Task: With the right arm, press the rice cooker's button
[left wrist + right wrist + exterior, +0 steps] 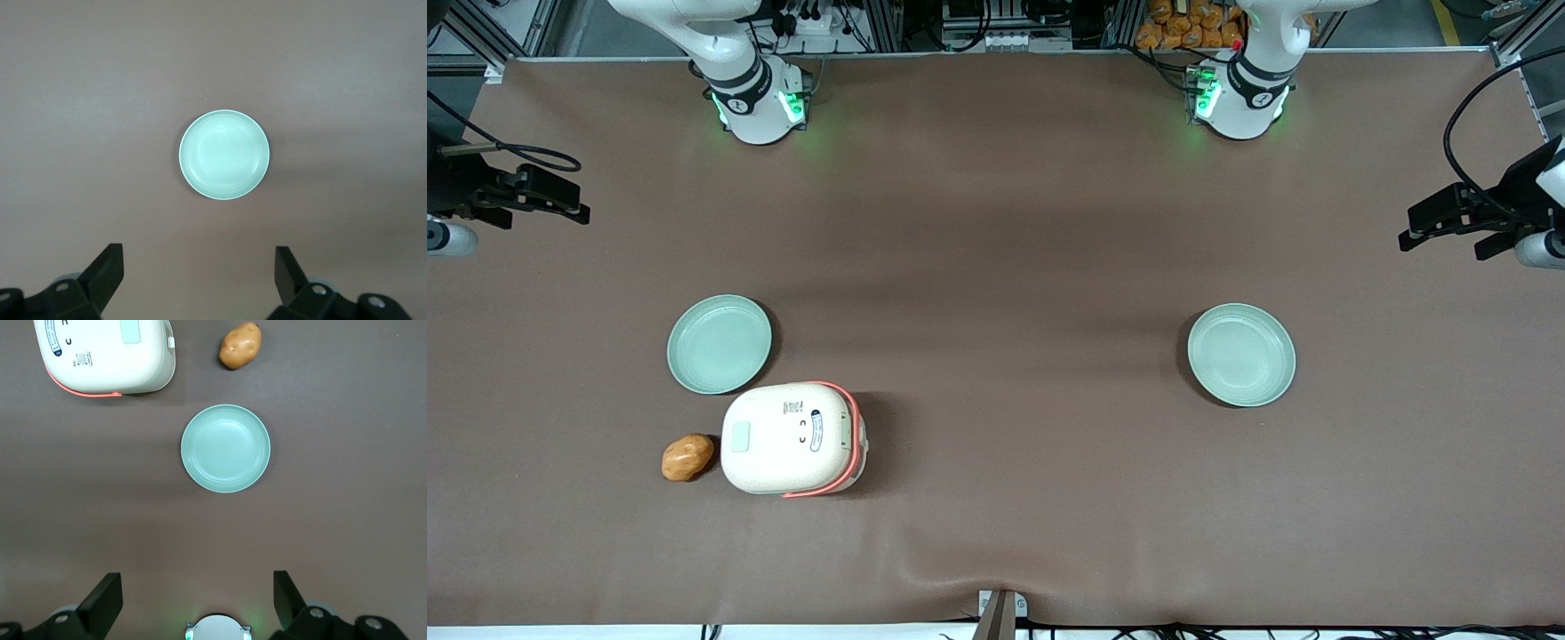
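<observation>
The cream-white rice cooker (791,438) with its salmon-orange handle band stands on the brown table, lid shut. The pale mint button (741,436) is on the lid, at the end nearest a potato. The cooker (107,353) and its button (129,330) also show in the right wrist view. My right gripper (560,200) hangs high at the working arm's end of the table, farther from the front camera than the cooker and well apart from it. In the right wrist view the gripper (197,587) is open and empty, looking down on a plate.
A potato (687,456) lies beside the cooker and shows in the right wrist view (241,345). A pale-green plate (719,344) sits just farther from the front camera than the cooker, under the gripper's view (225,448). A second plate (1241,355) lies toward the parked arm's end.
</observation>
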Controlling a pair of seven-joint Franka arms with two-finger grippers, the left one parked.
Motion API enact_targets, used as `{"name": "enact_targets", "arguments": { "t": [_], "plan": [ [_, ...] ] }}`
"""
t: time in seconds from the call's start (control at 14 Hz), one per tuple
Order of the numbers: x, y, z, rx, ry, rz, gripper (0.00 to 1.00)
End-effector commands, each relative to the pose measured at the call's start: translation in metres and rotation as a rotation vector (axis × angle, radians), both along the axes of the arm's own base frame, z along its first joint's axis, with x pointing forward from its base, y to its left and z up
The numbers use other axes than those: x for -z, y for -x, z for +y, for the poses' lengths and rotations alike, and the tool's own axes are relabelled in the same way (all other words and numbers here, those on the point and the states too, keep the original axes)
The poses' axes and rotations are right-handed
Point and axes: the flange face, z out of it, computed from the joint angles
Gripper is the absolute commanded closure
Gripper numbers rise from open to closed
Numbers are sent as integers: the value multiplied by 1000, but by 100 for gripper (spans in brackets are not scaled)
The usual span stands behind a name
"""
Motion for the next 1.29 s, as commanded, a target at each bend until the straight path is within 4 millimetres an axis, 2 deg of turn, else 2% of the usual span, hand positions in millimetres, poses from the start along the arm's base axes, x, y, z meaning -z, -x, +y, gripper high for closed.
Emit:
{"name": "enact_targets", "arguments": {
  "t": [0.0, 0.29, 0.5, 0.71, 0.93, 1.21],
  "plan": [
    [-12, 5, 9, -10, 15, -21, 0],
    [-18, 4, 27, -67, 96, -43, 0],
    [-15, 3, 56, -127, 94, -43, 0],
    [0, -3, 81, -166, 92, -19, 0],
    [17, -22, 104, -197, 76, -68, 0],
    [40, -58, 121, -216, 52, -192, 0]
  ]
}}
